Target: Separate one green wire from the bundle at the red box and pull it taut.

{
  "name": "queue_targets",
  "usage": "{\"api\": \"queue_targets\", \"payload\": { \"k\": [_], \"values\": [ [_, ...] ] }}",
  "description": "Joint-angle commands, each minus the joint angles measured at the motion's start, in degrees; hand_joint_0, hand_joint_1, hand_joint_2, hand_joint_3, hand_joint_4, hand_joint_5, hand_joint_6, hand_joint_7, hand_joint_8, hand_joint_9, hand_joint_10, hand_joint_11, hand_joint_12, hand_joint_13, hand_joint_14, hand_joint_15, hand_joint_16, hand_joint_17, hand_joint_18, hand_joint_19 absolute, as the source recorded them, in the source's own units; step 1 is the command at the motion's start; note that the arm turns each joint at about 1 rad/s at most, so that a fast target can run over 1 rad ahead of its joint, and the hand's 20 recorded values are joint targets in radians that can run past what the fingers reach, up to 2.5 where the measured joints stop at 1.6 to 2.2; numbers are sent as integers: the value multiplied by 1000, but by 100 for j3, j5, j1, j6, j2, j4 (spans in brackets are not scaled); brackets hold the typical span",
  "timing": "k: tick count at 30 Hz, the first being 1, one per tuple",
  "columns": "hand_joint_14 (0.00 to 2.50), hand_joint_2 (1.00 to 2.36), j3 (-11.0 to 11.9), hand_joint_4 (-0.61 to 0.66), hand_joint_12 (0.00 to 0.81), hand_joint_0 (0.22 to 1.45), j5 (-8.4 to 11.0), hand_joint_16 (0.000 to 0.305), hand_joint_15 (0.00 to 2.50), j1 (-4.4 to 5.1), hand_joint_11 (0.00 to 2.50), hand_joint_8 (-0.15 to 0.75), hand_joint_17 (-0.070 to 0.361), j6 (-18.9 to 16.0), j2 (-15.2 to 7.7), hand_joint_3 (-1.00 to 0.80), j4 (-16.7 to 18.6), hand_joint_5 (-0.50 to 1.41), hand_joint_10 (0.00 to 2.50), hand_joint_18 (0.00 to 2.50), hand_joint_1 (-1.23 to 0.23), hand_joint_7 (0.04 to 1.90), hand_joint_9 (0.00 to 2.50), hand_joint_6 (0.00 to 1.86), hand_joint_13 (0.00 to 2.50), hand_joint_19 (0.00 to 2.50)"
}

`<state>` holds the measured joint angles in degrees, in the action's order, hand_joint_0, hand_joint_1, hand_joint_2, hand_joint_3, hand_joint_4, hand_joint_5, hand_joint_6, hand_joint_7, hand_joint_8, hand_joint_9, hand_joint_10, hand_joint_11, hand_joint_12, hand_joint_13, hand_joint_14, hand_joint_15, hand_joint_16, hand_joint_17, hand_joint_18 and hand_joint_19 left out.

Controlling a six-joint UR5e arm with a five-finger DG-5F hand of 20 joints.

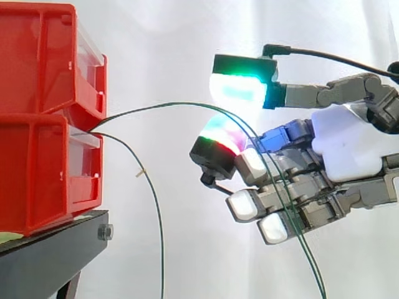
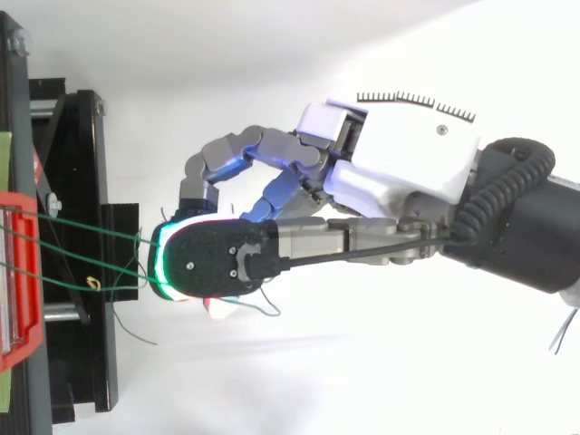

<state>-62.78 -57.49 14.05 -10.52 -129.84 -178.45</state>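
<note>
You see bright, even light in both views. Behind the fingers [image 1: 312, 94] of the hand [image 1: 346, 149] the white curtain [image 1: 162, 50] is almost burnt out, so the green wire [image 1: 156, 104] pinched in them shows dark against it. The glowing pads [image 1: 237, 92] bloom white. In the top view a faint shadow lies below the fingers.

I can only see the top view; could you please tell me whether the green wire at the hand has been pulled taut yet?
Observer: No; the upper wire arcs loosely from the red bins to the hand.
Operator: Is it gripped?
Observer: It seems pinched between two glowing fingers.
Operator: And the other wire?
Observer: The lower wire droops beside the stand.
</note>
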Motion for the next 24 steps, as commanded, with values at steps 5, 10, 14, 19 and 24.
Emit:
{"api": "queue_targets", "payload": {
  "k": [5, 10, 14, 19, 24],
  "values": [
    [17, 1017, 12, 133, 374, 600, 0, 51, 480, -25, 679, 306, 114, 24, -6, -169, -23, -153, 19, 888, -669, 1111, 1085, 899, 960, 519],
    [19, 1017, 12, 85, 379, 613, 0, 52, 483, -42, 690, 311, 116, 59, -6, -122, -23, -153, 18, 900, -717, 1105, 1084, 910, 964, 504],
    [19, 1018, 38, 37, 374, 620, 9, 51, 480, -51, 700, 308, 114, 103, 2, -92, -23, -151, 17, 895, -731, 1095, 1086, 917, 964, 505],
    [20, 1019, 117, 72, 366, 607, 9, 49, 503, -69, 705, 293, 111, 173, 2, -127, -50, -153, 20, 886, -712, 1075, 1092, 912, 982, 522],
    [20, 1014, 135, 125, 363, 587, 9, 47, 514, -69, 706, 289, 107, 182, 2, -308, -85, -152, 18, 869, -636, 1096, 1118, 893, 985, 544]
  ]
}}
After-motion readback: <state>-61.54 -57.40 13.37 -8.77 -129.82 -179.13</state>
